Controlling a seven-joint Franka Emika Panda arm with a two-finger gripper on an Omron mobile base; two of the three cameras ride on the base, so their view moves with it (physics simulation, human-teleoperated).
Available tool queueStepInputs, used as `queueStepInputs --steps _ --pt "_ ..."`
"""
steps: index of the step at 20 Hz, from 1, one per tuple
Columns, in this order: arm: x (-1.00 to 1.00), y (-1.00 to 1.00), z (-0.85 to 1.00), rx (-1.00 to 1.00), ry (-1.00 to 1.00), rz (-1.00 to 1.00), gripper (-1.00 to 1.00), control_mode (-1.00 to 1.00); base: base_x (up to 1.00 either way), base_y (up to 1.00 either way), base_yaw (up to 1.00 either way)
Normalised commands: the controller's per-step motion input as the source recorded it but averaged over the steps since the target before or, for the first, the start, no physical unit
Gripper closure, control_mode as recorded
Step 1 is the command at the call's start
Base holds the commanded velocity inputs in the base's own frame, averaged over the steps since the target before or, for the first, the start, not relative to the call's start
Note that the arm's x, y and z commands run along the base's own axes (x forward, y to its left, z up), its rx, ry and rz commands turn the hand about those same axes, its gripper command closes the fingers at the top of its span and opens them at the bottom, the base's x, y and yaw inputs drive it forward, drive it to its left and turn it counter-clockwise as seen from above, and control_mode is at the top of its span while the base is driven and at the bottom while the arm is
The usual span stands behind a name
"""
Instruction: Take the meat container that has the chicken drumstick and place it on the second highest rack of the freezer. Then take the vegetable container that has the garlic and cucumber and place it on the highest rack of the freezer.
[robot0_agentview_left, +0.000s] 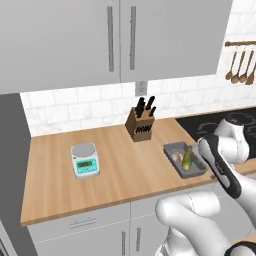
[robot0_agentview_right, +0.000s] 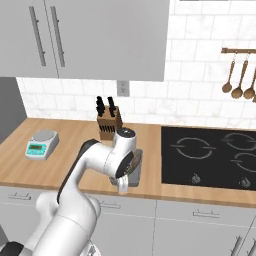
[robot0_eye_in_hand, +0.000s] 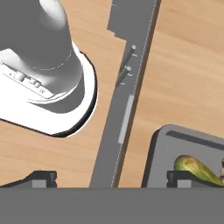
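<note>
The vegetable container (robot0_agentview_left: 170, 148) is a grey tray near the counter's front edge, beside the cooktop. In it lie the olive-green cucumber (robot0_agentview_left: 188, 157) and the pale garlic (robot0_agentview_left: 176, 156). My gripper (robot0_agentview_right: 123, 187) hangs open over the counter's front edge, just in front of the tray (robot0_agentview_right: 137, 173), and holds nothing. In the hand view the gripper (robot0_eye_in_hand: 111, 178) looks down past the edge, with the tray's corner (robot0_eye_in_hand: 175, 140) and the cucumber's end (robot0_eye_in_hand: 194, 168) by the right fingertip (robot0_eye_in_hand: 179, 177). The freezer's dark-grey side (robot0_agentview_left: 10, 150) stands at the counter's left end. The meat container with the chicken drumstick is out of view.
A kitchen scale (robot0_agentview_left: 85, 160) and a knife block (robot0_agentview_left: 141, 125) stand on the wooden counter (robot0_agentview_left: 125, 170). The black cooktop (robot0_agentview_right: 210, 155) lies to the right, with wooden spoons (robot0_agentview_right: 240, 75) on the wall above. Grey wall cabinets (robot0_agentview_left: 100, 40) hang overhead; drawers with handles (robot0_eye_in_hand: 124, 72) sit below.
</note>
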Motion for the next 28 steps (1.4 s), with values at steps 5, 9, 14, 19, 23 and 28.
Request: queueStepInputs --steps 5,9,14,19,23,28 --pt "0.37 -0.25 -0.64 0.0 0.0 0.0 -1.0 -1.0 0.0 0.0 0.0" --pt "0.45 -0.33 -0.4 0.0 0.01 0.0 -1.0 -1.0 0.0 0.0 0.0" --pt "0.62 -0.11 -0.12 0.0 0.03 0.0 -1.0 -1.0 0.0 0.0 0.0" --pt "0.66 -0.01 0.0 0.0 0.07 0.0 -1.0 -1.0 0.0 0.0 0.0" --pt "0.33 -0.01 -0.14 0.0 0.08 0.0 -1.0 -1.0 0.0 0.0 0.0" --pt "0.01 0.0 -0.33 0.0 0.03 0.0 -1.0 -1.0 0.0 0.0 0.0"
